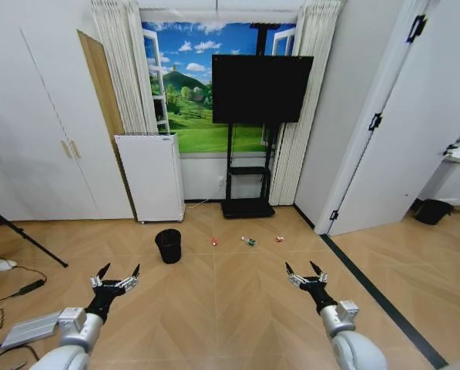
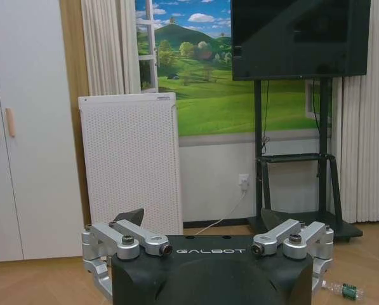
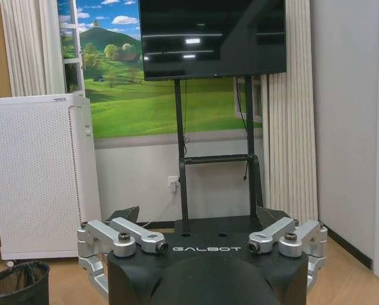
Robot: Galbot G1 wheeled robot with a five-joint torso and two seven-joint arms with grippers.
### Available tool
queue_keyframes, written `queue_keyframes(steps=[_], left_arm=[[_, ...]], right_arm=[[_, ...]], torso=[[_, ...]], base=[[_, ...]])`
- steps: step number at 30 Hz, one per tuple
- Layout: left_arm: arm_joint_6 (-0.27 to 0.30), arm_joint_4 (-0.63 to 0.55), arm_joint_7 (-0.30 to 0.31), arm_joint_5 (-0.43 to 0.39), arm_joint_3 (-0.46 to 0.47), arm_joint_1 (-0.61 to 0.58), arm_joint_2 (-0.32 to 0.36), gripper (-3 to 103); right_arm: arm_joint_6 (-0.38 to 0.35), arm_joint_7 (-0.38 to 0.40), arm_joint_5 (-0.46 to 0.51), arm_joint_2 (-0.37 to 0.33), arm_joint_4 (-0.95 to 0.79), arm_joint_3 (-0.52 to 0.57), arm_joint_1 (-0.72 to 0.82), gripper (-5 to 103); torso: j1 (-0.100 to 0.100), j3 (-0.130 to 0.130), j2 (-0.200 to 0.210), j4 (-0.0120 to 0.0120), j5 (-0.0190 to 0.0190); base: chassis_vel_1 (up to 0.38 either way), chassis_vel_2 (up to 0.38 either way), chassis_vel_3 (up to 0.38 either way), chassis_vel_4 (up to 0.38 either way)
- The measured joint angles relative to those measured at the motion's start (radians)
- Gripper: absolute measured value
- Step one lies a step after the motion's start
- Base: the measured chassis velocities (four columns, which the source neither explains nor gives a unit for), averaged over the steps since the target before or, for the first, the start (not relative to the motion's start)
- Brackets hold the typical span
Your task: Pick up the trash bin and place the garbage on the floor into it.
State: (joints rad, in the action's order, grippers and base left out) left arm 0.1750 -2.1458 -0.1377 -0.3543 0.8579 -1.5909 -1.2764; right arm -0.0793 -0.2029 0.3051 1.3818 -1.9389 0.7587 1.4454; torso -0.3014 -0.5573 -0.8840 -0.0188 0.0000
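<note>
The black mesh trash bin (image 1: 168, 246) stands upright on the parquet floor (image 1: 230, 293), ahead of my left arm; its rim also shows in the right wrist view (image 3: 16, 283). Three garbage pieces lie in a row to its right: a red can-like item (image 1: 214, 241), a small bottle with a green label (image 1: 250, 241) (image 2: 343, 290), and a red-white scrap (image 1: 280, 239). My left gripper (image 1: 119, 272) (image 2: 202, 219) hangs open, well short of the bin. My right gripper (image 1: 306, 270) (image 3: 199, 216) is open too, short of the litter. Neither holds anything.
A white perforated appliance (image 1: 151, 177) stands against the wall behind the bin. A TV on a black stand (image 1: 247, 206) is behind the litter. A tripod leg, cables and a flat grey device (image 1: 29, 329) lie at my left. An open door (image 1: 384, 139) is on the right.
</note>
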Motion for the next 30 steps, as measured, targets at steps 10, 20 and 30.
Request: queue_keyframes(steps=[10, 20, 30], left_arm=[[-0.006, 0.012, -0.008, 0.005, -0.004, 0.002, -0.011, 100], [-0.009, 0.015, -0.012, 0.005, -0.001, 0.0, -0.013, 100], [-0.011, 0.018, -0.015, 0.004, 0.001, 0.0, -0.014, 100]], right_arm=[[-0.008, -0.005, -0.011, -0.005, -0.002, 0.002, 0.0, 100], [-0.009, -0.019, -0.026, -0.004, -0.002, 0.0, 0.0, 100], [-0.006, -0.02, -0.033, -0.002, -0.007, 0.0, 0.006, 100]], torso=[[0.0, 0.0, 0.0, 0.0, 0.0], [0.0, 0.0, 0.0, 0.0, 0.0], [0.0, 0.0, 0.0, 0.0, 0.0]], base=[[0.0, 0.0, 0.0, 0.0], [0.0, 0.0, 0.0, 0.0], [-0.114, 0.098, 0.119, -0.119]])
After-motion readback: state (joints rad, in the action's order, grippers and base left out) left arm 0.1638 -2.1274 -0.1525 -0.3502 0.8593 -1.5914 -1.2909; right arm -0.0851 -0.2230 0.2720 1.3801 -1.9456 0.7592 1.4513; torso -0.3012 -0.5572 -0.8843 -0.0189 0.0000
